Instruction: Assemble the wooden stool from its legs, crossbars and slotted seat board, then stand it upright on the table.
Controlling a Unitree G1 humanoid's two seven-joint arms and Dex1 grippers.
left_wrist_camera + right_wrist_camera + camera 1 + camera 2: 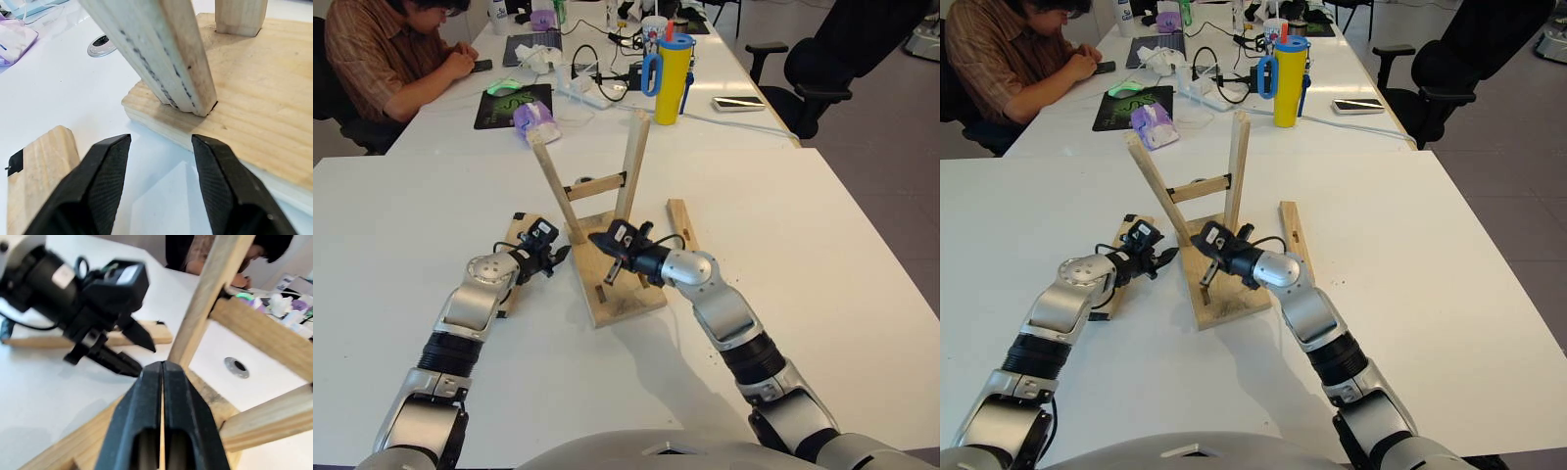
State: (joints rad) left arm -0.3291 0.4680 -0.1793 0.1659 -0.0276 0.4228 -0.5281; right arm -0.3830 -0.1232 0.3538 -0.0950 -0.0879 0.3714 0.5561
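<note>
Towards the far end, my left gripper [160,142] gapes empty at nine o'clock of the seat board [625,294], beside a slotted-in leg [558,191]. Over the board, my right gripper [599,239] is pinched closed on nothing. Two legs are in, I judge; next comes fetching the loose leg [680,223] at three o'clock.

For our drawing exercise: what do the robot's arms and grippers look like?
The left arm and right arm have rounded silver-grey shells with black ribbed bands between segments. The left gripper and right gripper are black, each with two tapered fingers. Thin black cables loop at the wrists; the left gripper's body carries a white label.
</note>
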